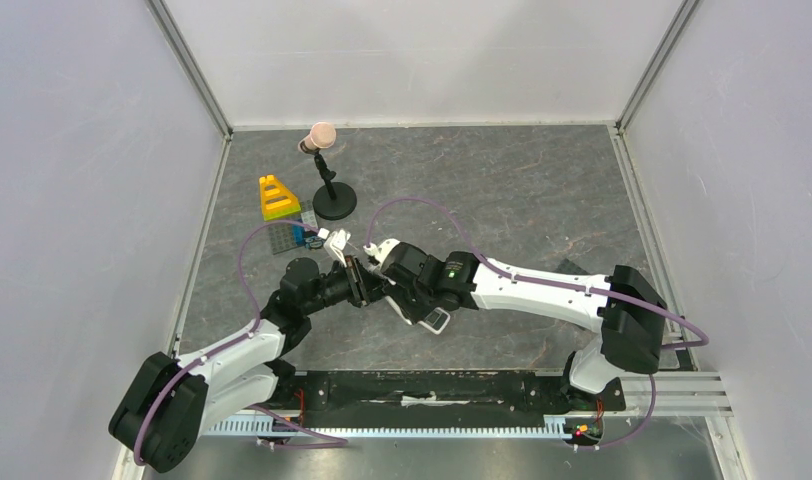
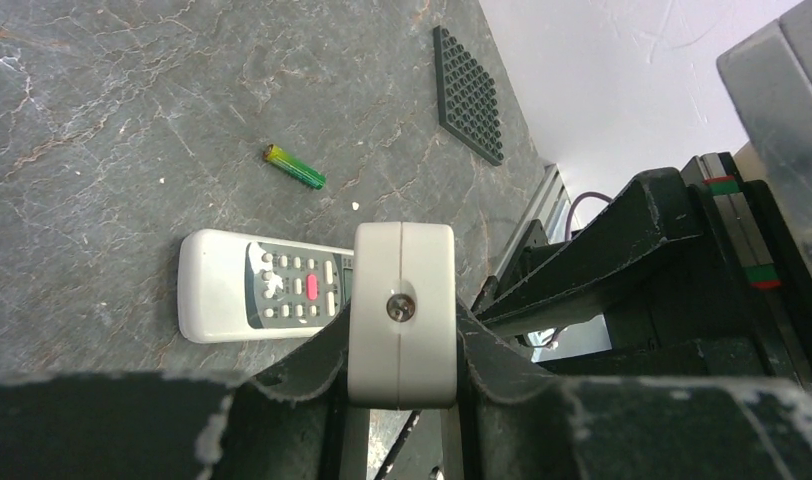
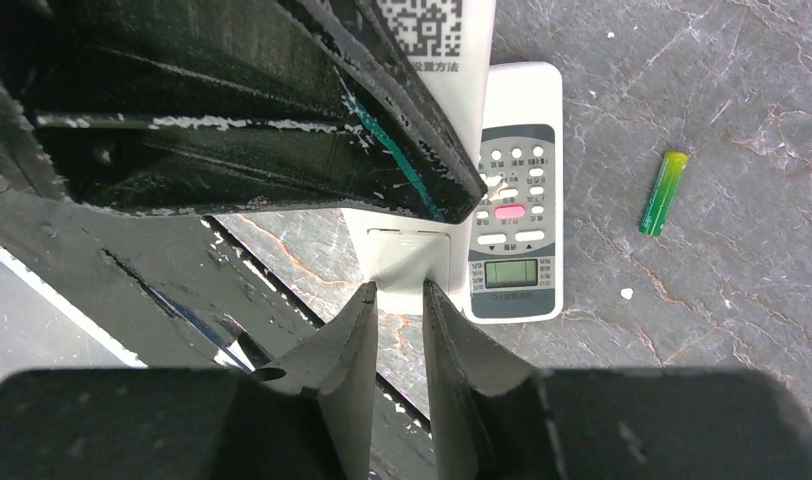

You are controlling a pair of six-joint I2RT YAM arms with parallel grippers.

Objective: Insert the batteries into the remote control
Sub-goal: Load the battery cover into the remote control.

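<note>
The remote control (image 3: 512, 190) lies flat on the grey table (image 2: 102, 120) with its buttons facing up. The green battery (image 3: 664, 192) lies on the table near the remote control, a little apart from it. Up in the air beside the remote control, the left gripper (image 2: 402, 330) squeezes a long white remote (image 3: 410, 250) tight. The right gripper (image 3: 399, 295) has its two tips at the end of that white remote, with a thin gap between them. I cannot tell if it pinches anything.
</note>
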